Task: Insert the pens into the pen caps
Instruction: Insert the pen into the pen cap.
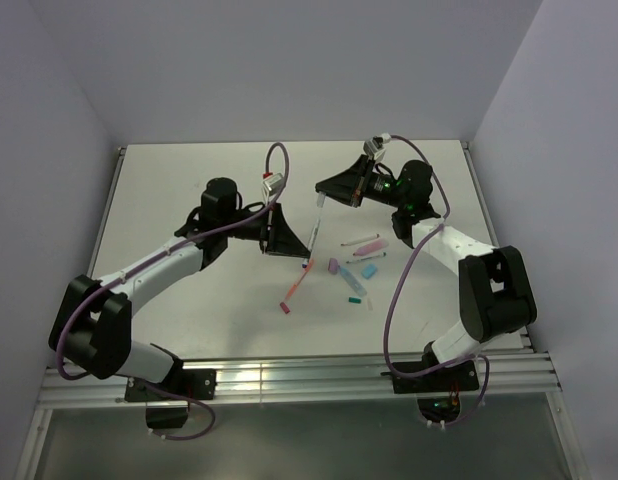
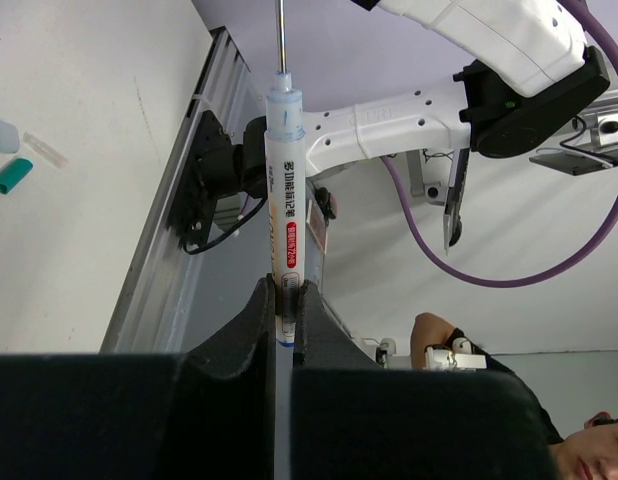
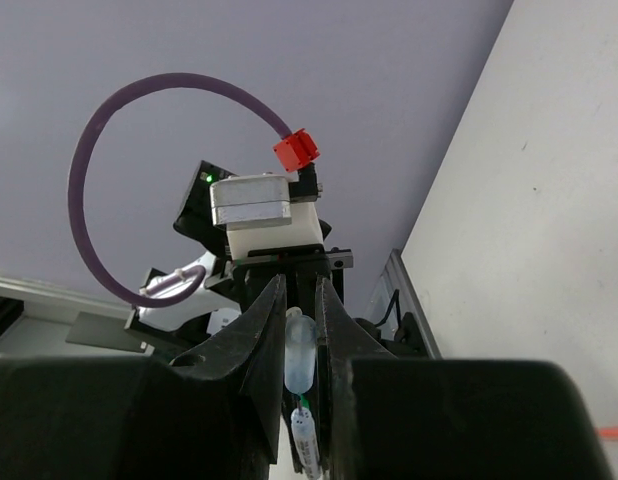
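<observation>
- Broadly, the table [image 1: 169, 180] holds the work that is left: at least 2 pens lie loose near its middle, an orange-red pen [image 1: 295, 287] and a pink pen [image 1: 365, 244], with caps scattered beside them and none visibly joined.
- The left gripper [image 2: 284, 292] pinches its fingers tight on a whitish pen [image 2: 285, 200], which it holds off the table, tip toward the right arm.
- The right gripper [image 3: 301, 290] has its fingers narrowed on a pale cap [image 3: 299, 355], up in the air at that pen's tip end.
- I judge this pair to be mid-capping, with nothing finished yet.
- A lilac cap [image 1: 334, 266], a light blue cap [image 1: 369, 270] and a teal cap [image 2: 11, 175] lie unused.
- Whether the tip has entered the pale cap I cannot tell: the left wrist view cuts the pen's upper end off, and from above the smallest pieces are too small to sort.
</observation>
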### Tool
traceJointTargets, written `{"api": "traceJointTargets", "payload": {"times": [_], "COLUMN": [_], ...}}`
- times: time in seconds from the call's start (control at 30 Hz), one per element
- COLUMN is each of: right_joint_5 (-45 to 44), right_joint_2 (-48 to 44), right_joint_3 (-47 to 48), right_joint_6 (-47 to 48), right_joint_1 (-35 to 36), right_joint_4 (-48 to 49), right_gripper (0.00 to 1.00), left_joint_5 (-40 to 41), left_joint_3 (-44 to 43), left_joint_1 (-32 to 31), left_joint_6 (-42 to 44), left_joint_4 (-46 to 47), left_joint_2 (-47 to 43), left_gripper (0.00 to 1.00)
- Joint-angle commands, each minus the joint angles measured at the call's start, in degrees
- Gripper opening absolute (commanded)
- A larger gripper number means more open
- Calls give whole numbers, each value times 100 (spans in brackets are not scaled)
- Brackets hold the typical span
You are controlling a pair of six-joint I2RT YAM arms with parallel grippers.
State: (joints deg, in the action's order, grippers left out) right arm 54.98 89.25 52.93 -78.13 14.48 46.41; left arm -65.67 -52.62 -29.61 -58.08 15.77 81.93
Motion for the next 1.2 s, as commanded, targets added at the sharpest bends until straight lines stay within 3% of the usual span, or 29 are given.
{"api": "traceJointTargets", "payload": {"times": [0.0,1.17], "right_joint_5": [30,215], "right_joint_2": [-66,-119], "right_joint_3": [34,-221], "right_joint_6": [-62,272], "right_joint_1": [-15,345], "right_joint_4": [351,430], "right_gripper": [0,0], "left_joint_5": [-16,-25], "left_joint_3": [33,-99], "left_joint_1": [42,113], "left_joint_6": [131,86], "left_joint_4": [23,129], "left_joint_2": [-186,-72], "left_gripper": [0,0]}}
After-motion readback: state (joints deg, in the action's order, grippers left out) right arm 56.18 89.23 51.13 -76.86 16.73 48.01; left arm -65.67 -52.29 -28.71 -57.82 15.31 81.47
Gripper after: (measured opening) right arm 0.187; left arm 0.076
